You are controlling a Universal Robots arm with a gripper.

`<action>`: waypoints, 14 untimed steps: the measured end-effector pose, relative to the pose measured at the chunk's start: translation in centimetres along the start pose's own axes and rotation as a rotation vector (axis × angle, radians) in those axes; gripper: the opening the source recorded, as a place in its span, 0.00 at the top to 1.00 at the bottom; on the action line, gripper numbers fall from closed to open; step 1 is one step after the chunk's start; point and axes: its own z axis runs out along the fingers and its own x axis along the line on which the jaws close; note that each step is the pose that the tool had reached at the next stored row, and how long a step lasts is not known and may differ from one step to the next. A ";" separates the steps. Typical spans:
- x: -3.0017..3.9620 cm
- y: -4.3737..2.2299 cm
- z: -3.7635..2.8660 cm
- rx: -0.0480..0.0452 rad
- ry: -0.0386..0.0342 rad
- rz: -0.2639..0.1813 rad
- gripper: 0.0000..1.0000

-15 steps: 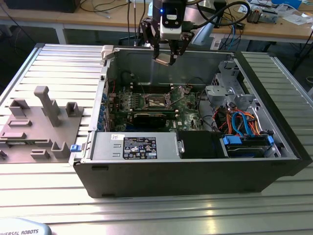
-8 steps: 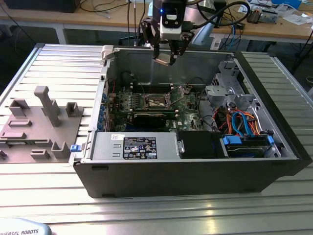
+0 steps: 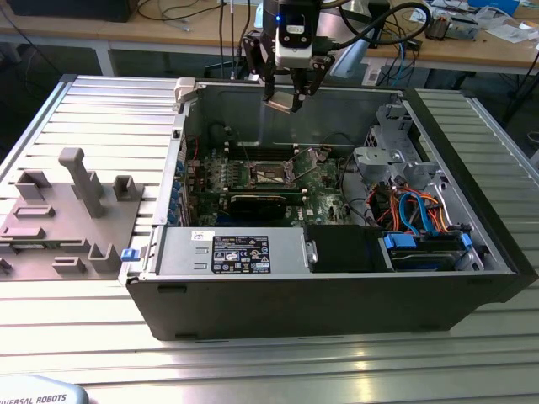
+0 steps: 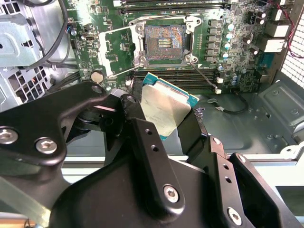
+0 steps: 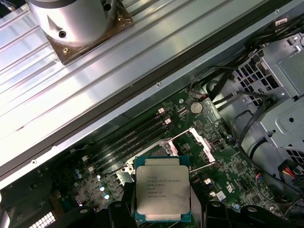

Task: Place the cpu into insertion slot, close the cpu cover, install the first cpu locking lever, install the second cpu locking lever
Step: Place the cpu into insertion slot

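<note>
One-handed, holds the cpu (image 5: 163, 192) clamped tight in the claw (image 3: 289, 97), up high over the bare insertion slot (image 4: 165, 43), with the cpu cover (image 5: 204, 145) flipped open

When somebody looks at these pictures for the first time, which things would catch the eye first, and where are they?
First comes the cpu, a silvery square gripped in the jaws of the gripper, hanging above the open black computer case. Down in the case, on the green motherboard, the insertion slot lies bare, with the cpu cover swung open beside it.
</note>
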 end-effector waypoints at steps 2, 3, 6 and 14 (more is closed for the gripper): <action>0.00 0.00 0.00 -0.0001 -0.0001 0.001 0.46; 0.00 0.00 0.00 0.0000 -0.0002 0.002 0.46; 0.00 0.00 0.00 -0.0001 -0.0003 0.003 0.46; 0.00 0.00 0.00 -0.0002 -0.0007 0.007 0.46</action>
